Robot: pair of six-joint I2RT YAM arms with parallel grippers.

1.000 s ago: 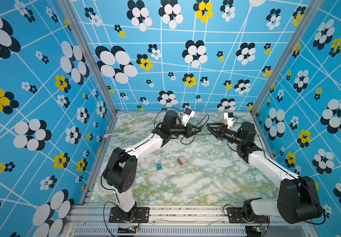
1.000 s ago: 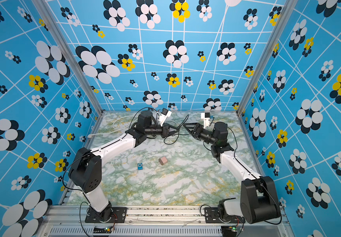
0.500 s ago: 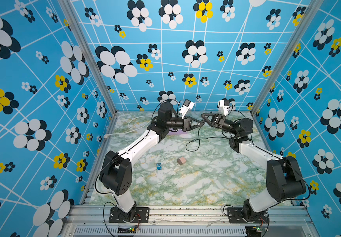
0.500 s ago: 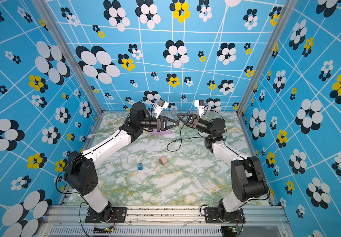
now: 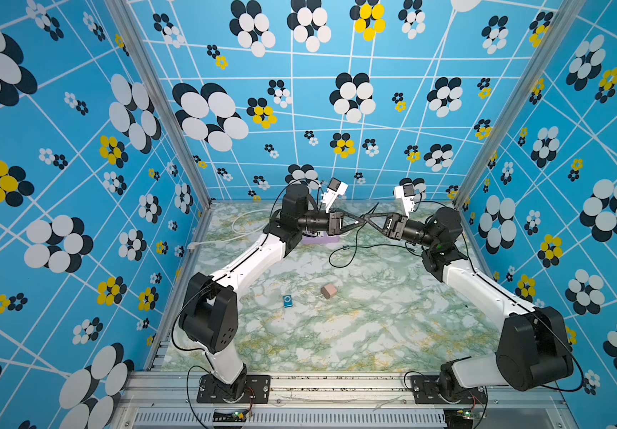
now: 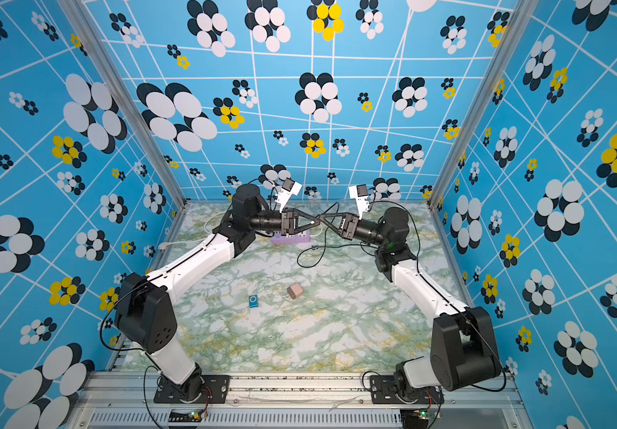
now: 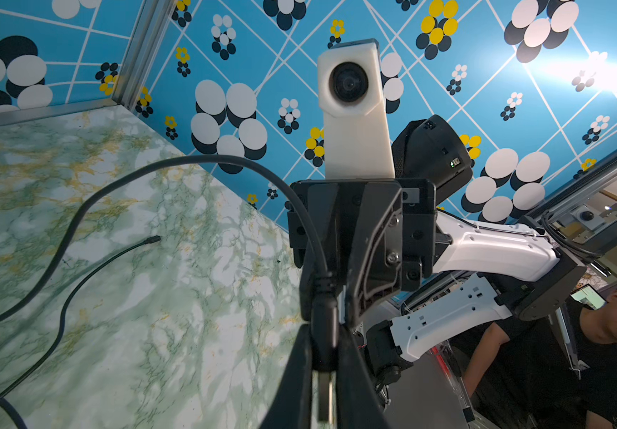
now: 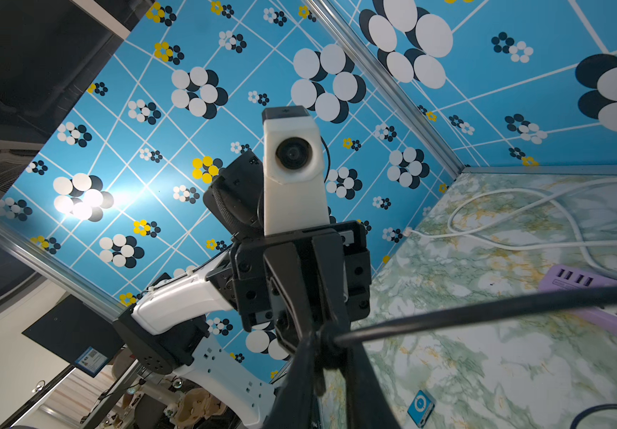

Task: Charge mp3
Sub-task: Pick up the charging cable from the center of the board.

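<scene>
Desk (image 5: 336, 334): smooth marble-print surface, faint sheen. Cable (image 7: 76, 211): matt black rubbery jacket. Power strip (image 5: 322, 239): smooth lilac plastic. Mp3 (image 8: 420, 406): teal, slightly glossy. Left tool (image 7: 323, 345), right tool (image 8: 322, 345): matt black plastic. Corner posts (image 5: 156, 104): brushed metal.

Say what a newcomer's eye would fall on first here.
First, the loud blue flower-print walls all around. Then the left gripper and right gripper, meeting tip to tip above the back of the marble table, both shut on one black cable. Small by comparison, the teal mp3 and a pinkish cube lie apart mid-table.
</scene>
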